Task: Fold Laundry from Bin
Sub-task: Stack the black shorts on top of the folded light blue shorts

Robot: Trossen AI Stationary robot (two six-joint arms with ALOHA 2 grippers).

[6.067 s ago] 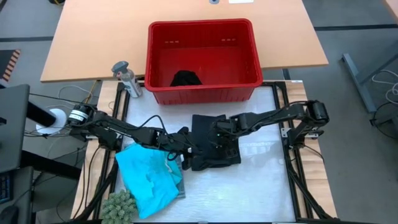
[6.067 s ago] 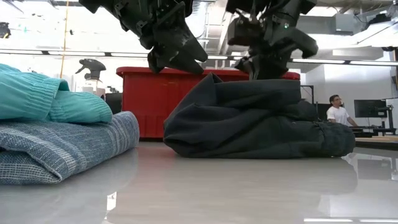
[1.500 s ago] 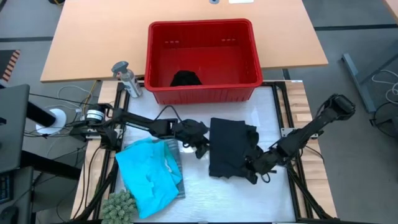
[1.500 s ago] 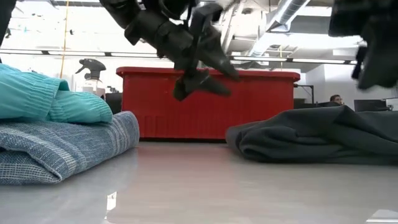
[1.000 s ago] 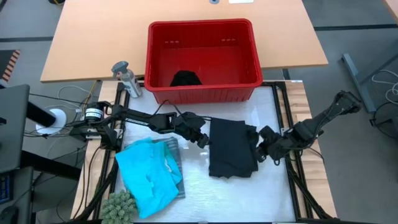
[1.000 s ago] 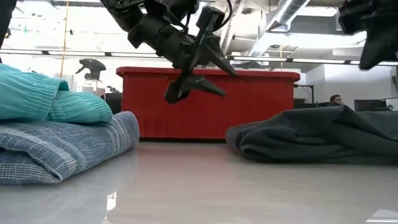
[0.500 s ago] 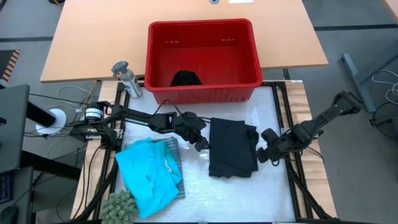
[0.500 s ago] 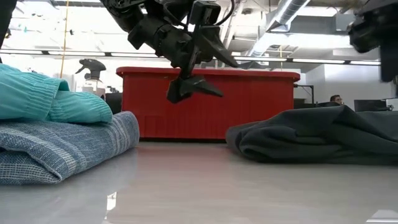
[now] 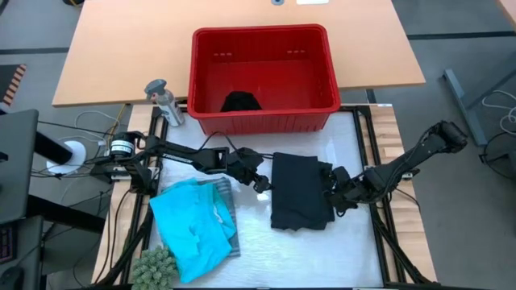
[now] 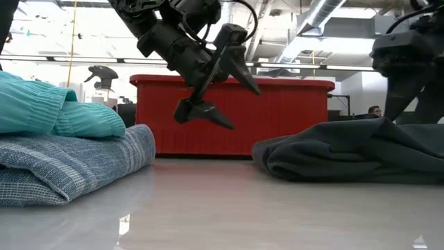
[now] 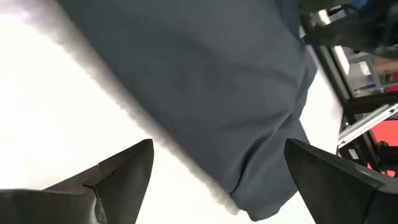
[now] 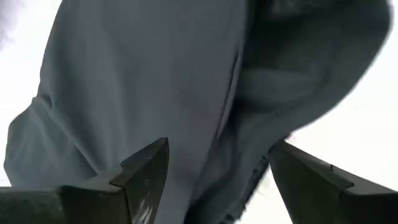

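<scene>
A folded black garment (image 9: 301, 192) lies mid-table on the white table (image 9: 355, 258), flanked by both arms. The left hand (image 9: 261, 184) hangs just off its left edge, fingers spread wide and empty. The right hand (image 9: 332, 193) sits at the garment's right edge, fingers apart, gripping nothing. A turquoise garment (image 9: 192, 228) rests on a blue-grey striped one (image 9: 226, 196) near the table's left edge. The red bin (image 9: 262, 76) stands at the far edge, holding another black piece (image 9: 240, 101)

Two black jointed arms (image 9: 185, 155) with looping black cables, tapered dark fingers (image 11: 124, 171)
</scene>
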